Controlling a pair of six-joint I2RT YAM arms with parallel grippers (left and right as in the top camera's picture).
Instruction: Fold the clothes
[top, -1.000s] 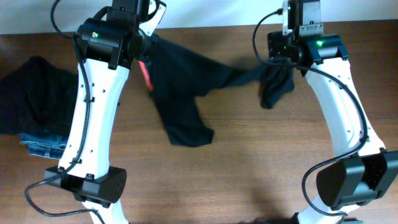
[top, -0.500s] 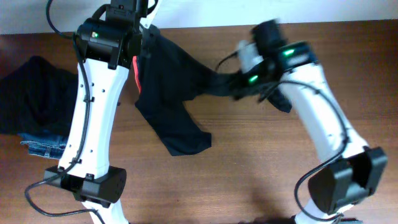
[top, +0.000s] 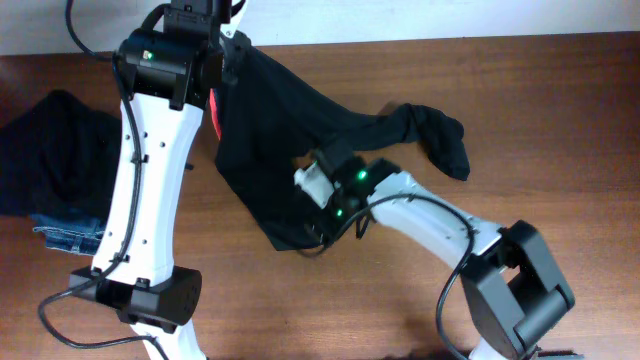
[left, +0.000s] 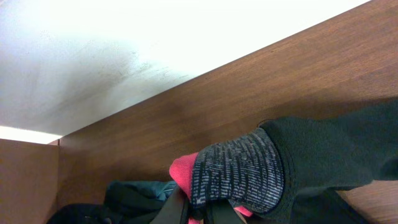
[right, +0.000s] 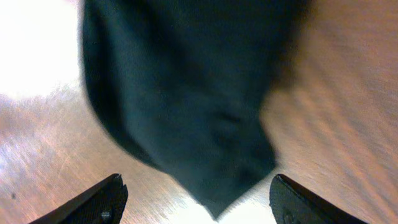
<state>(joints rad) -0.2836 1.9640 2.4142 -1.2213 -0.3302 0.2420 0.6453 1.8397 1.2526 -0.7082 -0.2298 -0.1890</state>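
Trousers (top: 280, 130) spread over worktop (top: 560, 120); waistband (left: 236, 171) clamped in left pincer (left: 200, 208). Right pincer (right: 197, 186) held apart over leg hem, well apart from waistband. Hem best pinched squarely, both layers caught, then drawn toward waistband.

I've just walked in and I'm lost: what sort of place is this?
Probably a robot test lab, not a laundry: a mechanical left arm and right arm at a wooden table by a plain white wall, handling black trousers.

Left claw (left: 200, 213) tightly closed; right claw (right: 200, 198) wide apart.
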